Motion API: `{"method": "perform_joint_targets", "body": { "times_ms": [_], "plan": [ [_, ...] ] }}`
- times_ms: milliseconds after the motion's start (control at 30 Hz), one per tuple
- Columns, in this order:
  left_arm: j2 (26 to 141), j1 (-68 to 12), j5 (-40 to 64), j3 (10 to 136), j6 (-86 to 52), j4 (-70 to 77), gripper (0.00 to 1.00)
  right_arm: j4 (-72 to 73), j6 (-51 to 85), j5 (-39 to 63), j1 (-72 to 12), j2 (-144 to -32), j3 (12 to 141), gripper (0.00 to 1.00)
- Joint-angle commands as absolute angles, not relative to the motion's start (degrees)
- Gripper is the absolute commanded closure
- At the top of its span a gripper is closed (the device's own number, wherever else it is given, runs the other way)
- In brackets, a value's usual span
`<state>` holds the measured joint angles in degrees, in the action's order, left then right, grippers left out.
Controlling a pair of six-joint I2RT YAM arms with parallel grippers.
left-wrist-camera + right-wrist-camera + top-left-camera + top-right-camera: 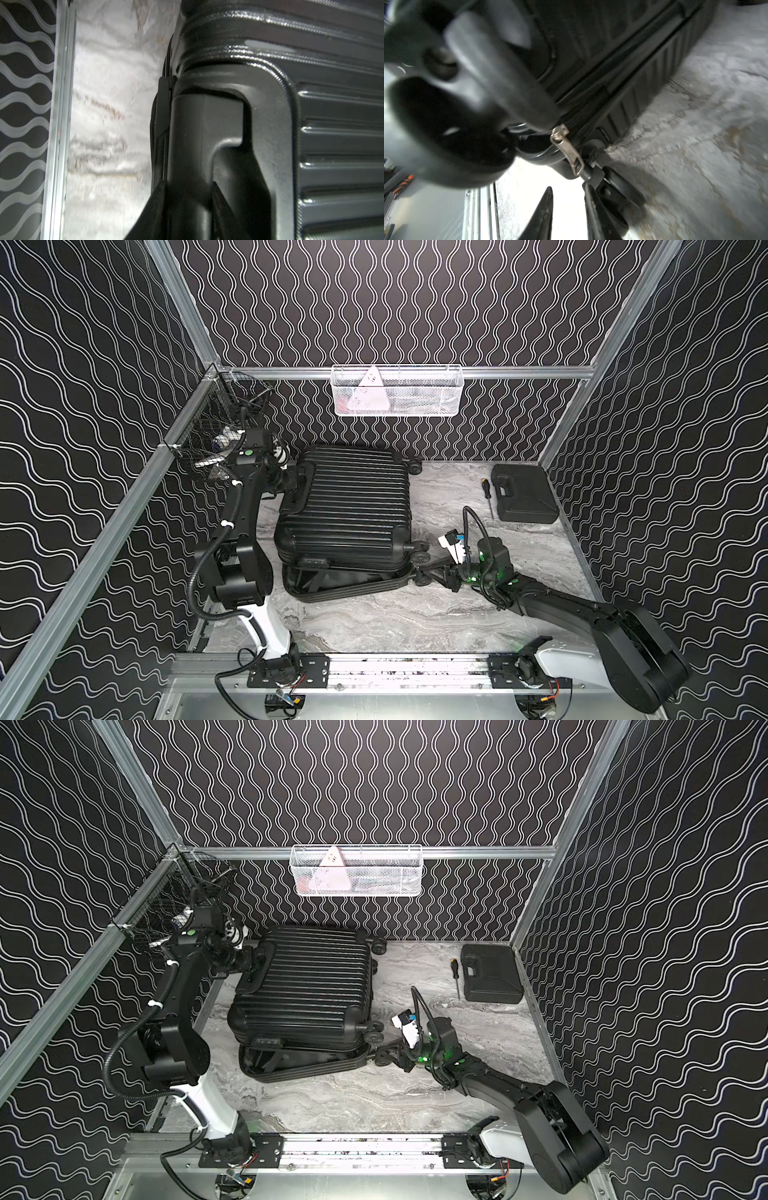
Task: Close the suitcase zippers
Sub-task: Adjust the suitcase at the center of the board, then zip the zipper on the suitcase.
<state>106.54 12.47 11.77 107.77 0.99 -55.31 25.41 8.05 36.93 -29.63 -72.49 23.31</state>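
Note:
The black ribbed suitcase (347,497) (303,982) lies flat on the marble table. Its upper shell sits ajar over the lower shell along the near side. My left gripper (289,483) (187,207) is at the suitcase's far-left end, shut on the handle (187,135). My right gripper (426,568) (568,187) is low at the near-right corner by the wheels, open with nothing between its fingers. A silver zipper pull (566,153) hangs from the zipper track (612,83) just beyond the fingertips. A blurred caster wheel (446,124) fills much of the right wrist view.
A flat black tool case (524,499) lies at the back right with a screwdriver (487,497) beside it. A white mesh basket (397,391) hangs on the back wall. A black wire basket (216,435) hangs on the left rail behind the left arm.

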Motion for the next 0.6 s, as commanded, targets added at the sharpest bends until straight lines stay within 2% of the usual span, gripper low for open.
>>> {"method": "perform_joint_targets", "body": {
  "times_ms": [0, 100, 233, 400, 567],
  "plan": [
    [109.1, 10.96, 17.51, 113.11, -1.87, -51.87, 0.69, 29.05, 5.57, 37.52, -30.65, -73.45, 24.08, 0.69],
    [108.31, 8.49, 15.11, 112.85, -1.43, -53.27, 0.69, 30.1, 5.71, 37.92, -31.28, -74.54, 24.17, 0.65],
    [102.38, 8.07, 11.31, 105.43, -3.25, -50.46, 0.66, 32.56, 6.15, 38.46, -31.29, -77.16, 24.13, 0.63],
    [98.1, 8.91, 8.5, 99.69, -3.0, -48.44, 0.65, 33.93, 4.49, 32.87, -31.27, -78.43, 23.49, 0.63],
    [100.97, 9.93, 8.79, 103.51, -2.66, -50.57, 0.66, 34.3, 3.52, 25.71, -30.81, -76.48, 21.4, 0.63]
  ]
}}
